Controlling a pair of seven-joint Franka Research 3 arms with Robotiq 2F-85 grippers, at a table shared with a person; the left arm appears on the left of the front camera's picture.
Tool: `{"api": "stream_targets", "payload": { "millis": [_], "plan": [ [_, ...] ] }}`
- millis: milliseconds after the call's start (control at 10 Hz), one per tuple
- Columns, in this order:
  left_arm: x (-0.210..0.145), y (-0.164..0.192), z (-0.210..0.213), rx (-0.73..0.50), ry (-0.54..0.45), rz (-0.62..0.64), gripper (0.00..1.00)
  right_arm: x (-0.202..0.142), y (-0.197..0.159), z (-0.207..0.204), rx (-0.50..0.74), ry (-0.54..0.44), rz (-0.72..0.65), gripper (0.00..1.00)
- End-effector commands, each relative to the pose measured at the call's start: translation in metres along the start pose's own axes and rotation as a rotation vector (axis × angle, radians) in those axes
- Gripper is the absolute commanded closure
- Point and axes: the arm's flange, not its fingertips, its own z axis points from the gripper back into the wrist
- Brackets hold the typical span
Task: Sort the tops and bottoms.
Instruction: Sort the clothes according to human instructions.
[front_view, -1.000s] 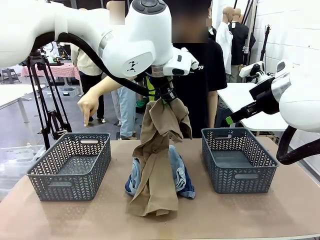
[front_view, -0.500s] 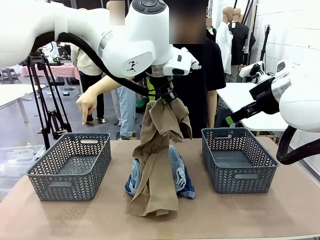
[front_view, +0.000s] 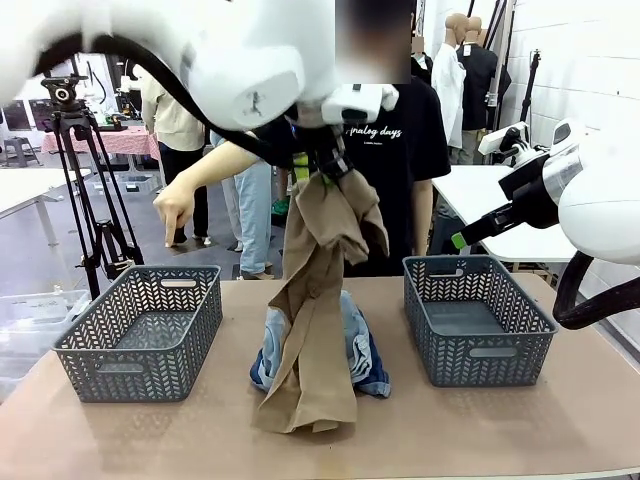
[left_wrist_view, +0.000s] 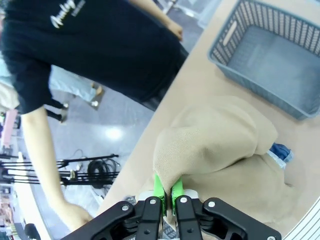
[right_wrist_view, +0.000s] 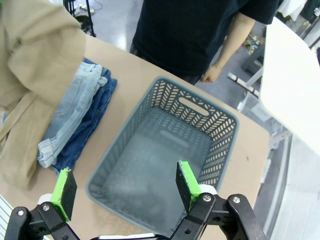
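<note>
The table (front_view: 520, 440) runs across in front of me, with a grey basket at each end. The big white left arm (front_view: 200, 50) reaches in over the middle. The right arm (front_view: 600, 200) is off at the right side.

The left basket (front_view: 130, 350) and right basket (front_view: 475, 350) are well apart. The clothes lie between them.

The tan top (front_view: 315, 300) hangs long from the left claw (left_wrist_view: 168, 190), whose green pads are pinched tight on a fold at the top. The top's lower end is bunched on the table, between the baskets. Behind and under that end is the denim: the pale denim (right_wrist_view: 75, 115) lies folded on the dark denim (right_wrist_view: 97, 112), just beside the right basket.

The right claw (right_wrist_view: 124, 189) is spread wide with nothing in it, up above the right basket.

A person (front_view: 400, 160) stands at the far side in a black T-shirt. One hand (front_view: 176, 212) points a finger down over the left basket. The white script on the shirt's chest ends in "days"; the word before it I can't make out for sure.
</note>
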Motion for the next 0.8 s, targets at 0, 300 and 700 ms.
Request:
{"api": "stream_targets", "payload": {
  "millis": [0, 300, 700],
  "plan": [
    [0.0, 0.014, 0.051, 0.081, -0.013, -0.009, 1.0, -0.001, -0.002, -0.002, 0.011, 0.0, 0.003, 0.0],
    [-0.013, 0.057, 0.114, 0.227, 0.057, 0.054, 1.0, -0.001, -0.002, -0.002, 0.011, 0.0, 0.003, 0.0],
    [-0.019, 0.061, 0.123, 0.194, 0.048, 0.071, 1.0, -0.001, -0.002, -0.002, 0.011, 0.0, 0.003, 0.0]
  ]
}}
